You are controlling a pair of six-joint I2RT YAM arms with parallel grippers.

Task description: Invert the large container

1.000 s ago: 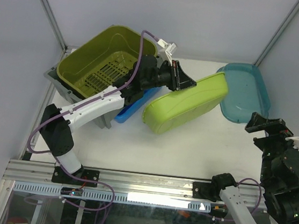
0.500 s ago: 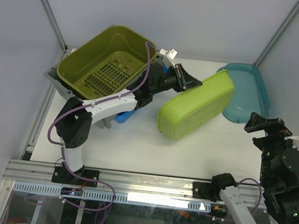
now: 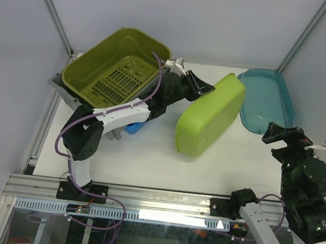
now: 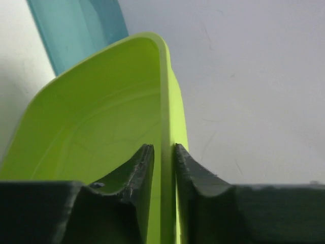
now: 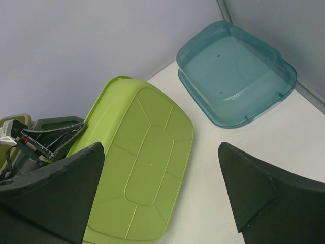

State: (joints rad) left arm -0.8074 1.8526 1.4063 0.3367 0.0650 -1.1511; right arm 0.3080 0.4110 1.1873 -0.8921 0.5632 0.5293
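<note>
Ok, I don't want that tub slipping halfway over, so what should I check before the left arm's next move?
1. Left gripper on the lime-green tub: ok, the rim sits between the jaws.
2. Tub raised on its edge: ok, its underside faces the right arm.
3. Bare table near the tub to lay it on: ok.
4. Gap to the teal tub: ok, the right wrist view shows table between them.
5. Right gripper out of the way: ok, jaws open, held back.
6. Left arm clear of the olive basket: cannot tell, they overlap from above.
</note>
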